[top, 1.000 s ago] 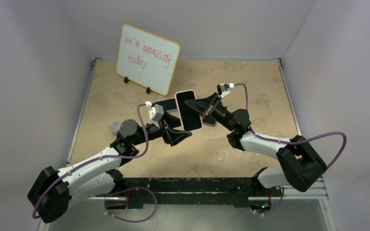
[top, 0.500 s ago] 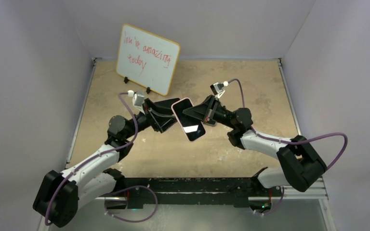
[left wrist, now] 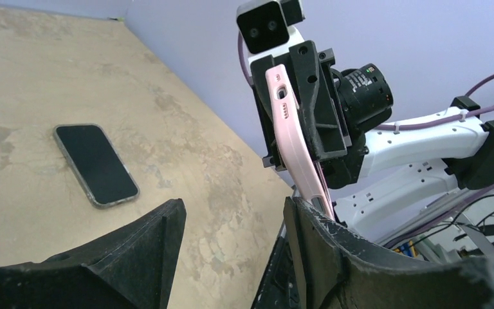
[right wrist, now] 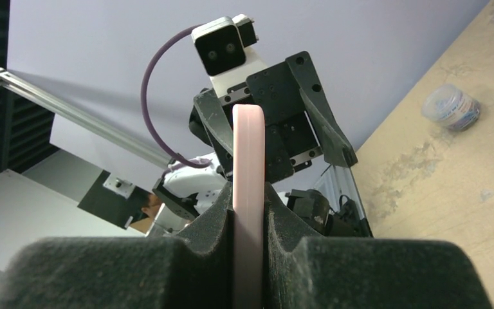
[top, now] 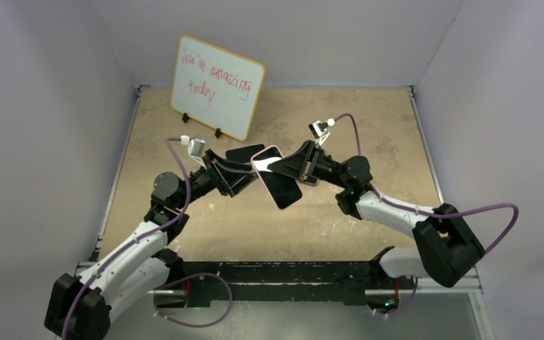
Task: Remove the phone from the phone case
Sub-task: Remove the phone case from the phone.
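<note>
Right gripper (right wrist: 249, 206) has its fingers clamped across the thickness of the pink rubbery rounded-corner phone case (right wrist: 249, 141), one finger on each broad face. It holds the case up off the mottled beige tabletop (left wrist: 32, 71), tilted toward the other arm. This reads as a deliberate presentation: gripped in the air by one side, the opposite edge and corners are free for the second arm to lever or peel against. Downside of that grip — the fingers squeeze phone and case together where they bite, so any release likely has to start at the free end.

Phone location: from above, the pink rim frames a dark glossy slab of a phone (top: 282, 190) with a glare patch on it. My read is that it's not yet out of the case. How deep it is seated can't be judged from the edge-on wrist views.

Left gripper (left wrist: 235, 215) has its black fingers (left wrist: 145, 251) apart with nothing between them. The case's lower end sits just past the finger on the right of the left wrist view, outside the gap — contact or not, cannot tell.

Separate item: a second dark-screened, pale-rimmed phone (left wrist: 95, 164) lies flat on the tabletop, apart from both grippers. Whether it has anything to do with the job, cannot tell.
</note>
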Available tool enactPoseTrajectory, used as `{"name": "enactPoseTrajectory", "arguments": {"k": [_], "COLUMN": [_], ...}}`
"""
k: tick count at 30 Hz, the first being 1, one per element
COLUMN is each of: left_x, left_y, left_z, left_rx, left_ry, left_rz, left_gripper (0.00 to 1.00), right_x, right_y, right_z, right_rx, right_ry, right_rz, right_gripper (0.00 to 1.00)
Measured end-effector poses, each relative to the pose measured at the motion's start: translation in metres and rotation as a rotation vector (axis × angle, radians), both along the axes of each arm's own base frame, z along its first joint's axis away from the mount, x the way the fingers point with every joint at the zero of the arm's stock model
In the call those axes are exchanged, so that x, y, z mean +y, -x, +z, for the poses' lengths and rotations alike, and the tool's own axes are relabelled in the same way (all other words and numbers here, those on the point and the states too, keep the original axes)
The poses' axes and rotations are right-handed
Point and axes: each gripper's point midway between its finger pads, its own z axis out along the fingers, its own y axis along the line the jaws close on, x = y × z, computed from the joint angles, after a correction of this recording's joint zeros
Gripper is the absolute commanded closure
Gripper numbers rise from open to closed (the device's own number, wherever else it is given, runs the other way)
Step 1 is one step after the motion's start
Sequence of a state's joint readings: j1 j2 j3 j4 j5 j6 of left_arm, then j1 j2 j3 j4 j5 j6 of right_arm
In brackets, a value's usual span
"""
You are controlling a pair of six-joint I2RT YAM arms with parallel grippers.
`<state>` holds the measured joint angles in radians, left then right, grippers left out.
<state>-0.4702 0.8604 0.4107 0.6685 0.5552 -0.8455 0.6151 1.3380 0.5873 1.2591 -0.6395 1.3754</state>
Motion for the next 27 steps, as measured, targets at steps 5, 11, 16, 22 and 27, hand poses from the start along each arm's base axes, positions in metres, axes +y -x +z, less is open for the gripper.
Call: {"name": "enactPoseTrajectory", "arguments": {"k": [5,11,16,22,27], "left_x": [0.008,0.008,0.006,0.001,-0.003], "left_y": [0.004,0.014,0.017,0.012,0.010], "left_z": [0.012,0.028,0.033,0.025,0.023], "left_rx": [-0.028,-0.074,-0.090,-0.052,-0.032], "left_ry": [0.020,0.060,0.074,0.058,0.052], "left_rz": [0.026,-0.009,-0.034,-0.054,-0.074], "left_gripper": [0.38,0.39,0.43,0.48,0.51], "right_x": [-0.001,0.001,0.001,0.001,0.003], "right_y": [0.001,-0.001,-0.001,-0.001,0.002], "right_z": [-0.001,-0.012,-0.014,-0.012,-0.011], "right_rx": [-0.012,0.011,0.007,0.000,-0.009], "right_ry": [0.021,0.060,0.069,0.068,0.069], "right_rz": [-0.009,-0.012,-0.011,-0.007,0.018], "right_gripper": [1.00,1.00,1.00,1.00,1.00]}}
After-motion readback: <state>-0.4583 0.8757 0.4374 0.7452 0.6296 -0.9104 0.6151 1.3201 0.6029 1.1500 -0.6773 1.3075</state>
